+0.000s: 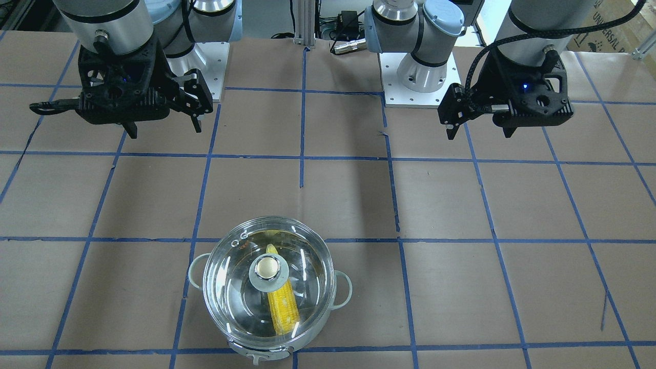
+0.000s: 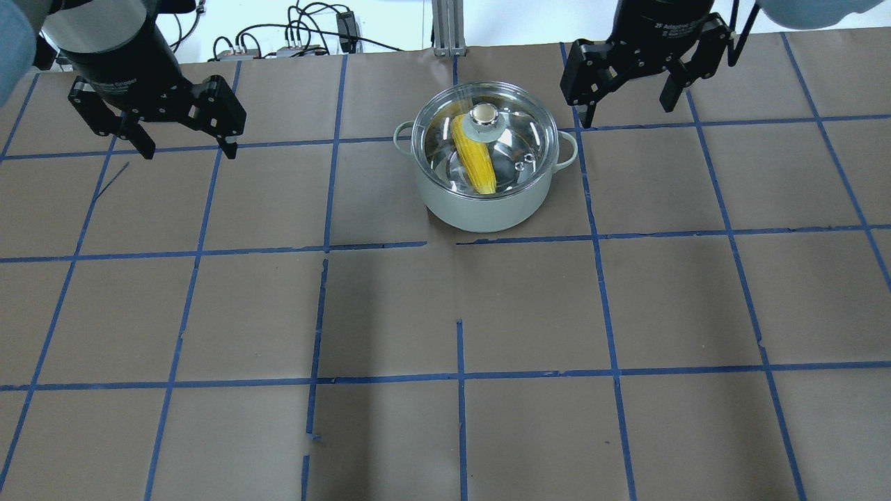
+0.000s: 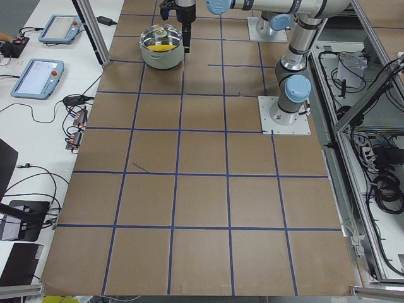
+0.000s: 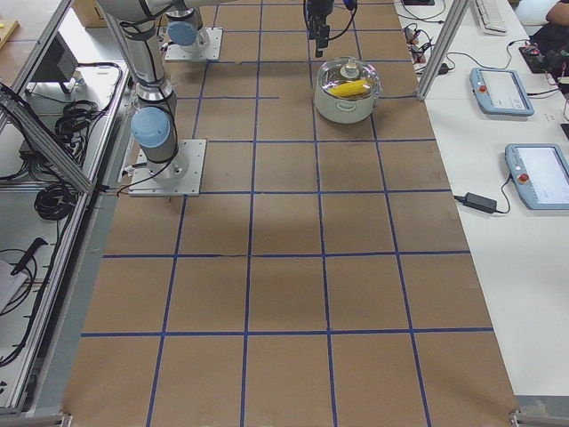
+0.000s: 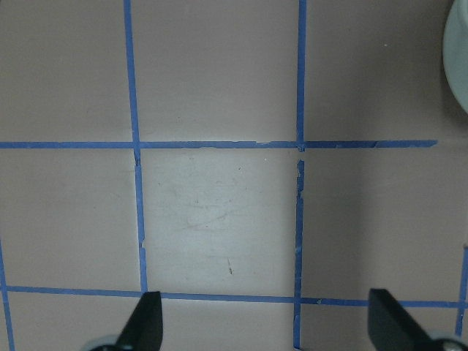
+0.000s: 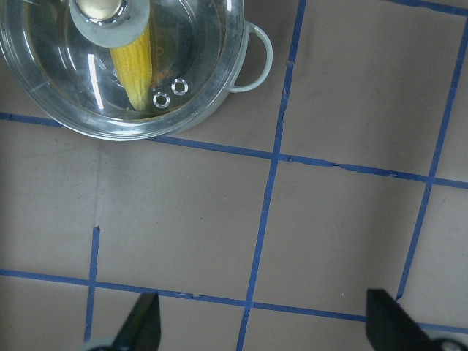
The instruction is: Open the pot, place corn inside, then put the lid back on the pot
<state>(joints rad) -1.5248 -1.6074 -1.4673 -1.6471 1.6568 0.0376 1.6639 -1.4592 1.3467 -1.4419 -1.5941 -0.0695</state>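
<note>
The table point(image 2: 445, 313), papered brown and gridded in blue tape, carries only the pot point(image 2: 480, 209), which stands toward 12 o'clock from the table's middle in the overhead view, on the far side from the robot. The left gripper point(image 2: 186, 147) hangs above bare paper at about 9 o'clock of the pot and well apart from it, jaws spread wide and holding nothing. The right gripper point(image 2: 626, 111) hangs at about 2 o'clock of the pot, nearer to it but not touching, likewise wide and empty; its wrist view shows the pot off at 11 o'clock. The lid point(image 2: 522, 132) sits level and centred on the pot's rim, covering the whole mouth. Through the glass the corn point(image 2: 477, 163) lies inside on the steel floor, running roughly 12 to 6 o'clock under the knob point(image 2: 482, 117). By my reading all three steps are done: pot opened, corn in, lid back on. The next move calls for little beyond keeping both arms clear of the pot; at most, a check that the lid is seated evenly all round.
</note>
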